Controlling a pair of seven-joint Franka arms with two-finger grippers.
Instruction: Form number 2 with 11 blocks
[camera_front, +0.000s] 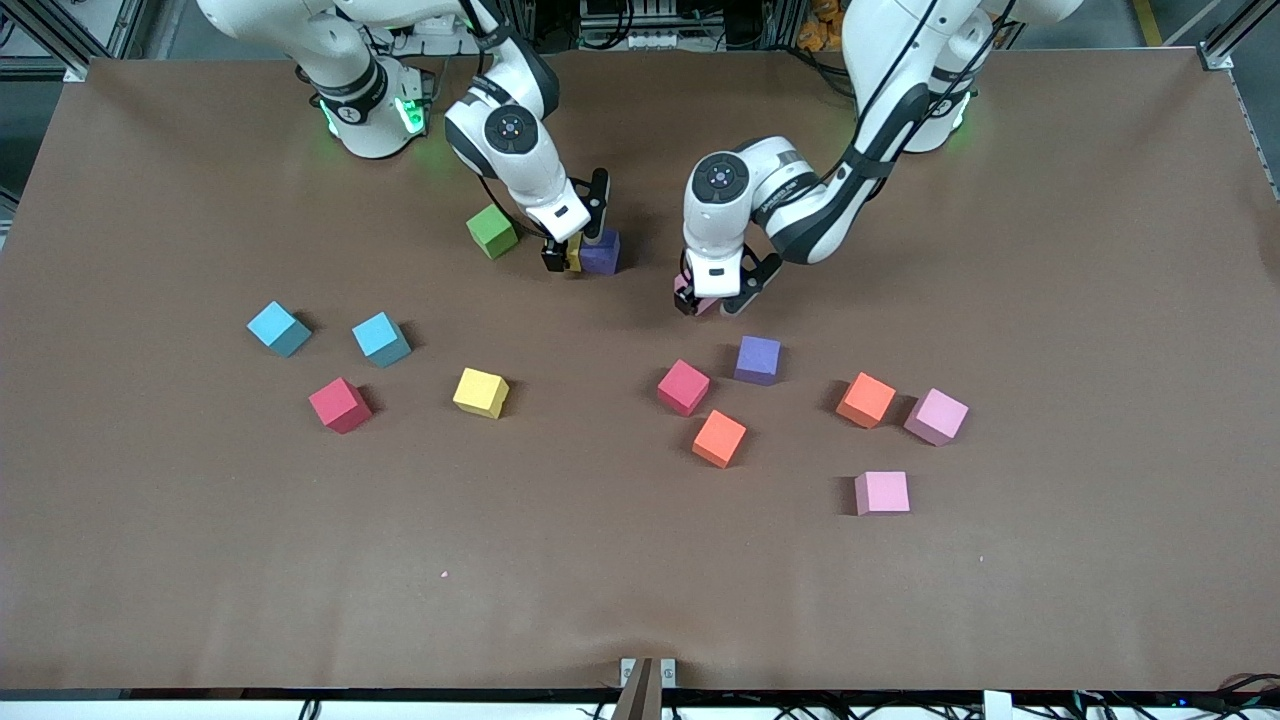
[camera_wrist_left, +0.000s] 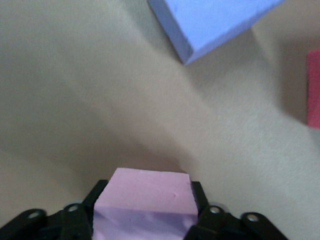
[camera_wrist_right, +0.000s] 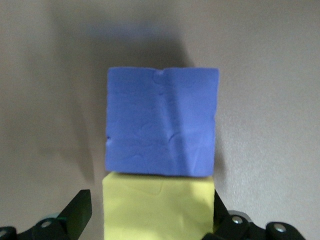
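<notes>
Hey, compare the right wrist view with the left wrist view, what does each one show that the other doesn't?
Only the right wrist view: a yellow block between the right gripper's open jaws, pressed flush against a purple block.

Only the left wrist view: a pink block between the left gripper's closing jaws, a tilted purple block lying apart on the table, and the edge of a red block.

Both: a block between black jaws, and the brown table.
</notes>
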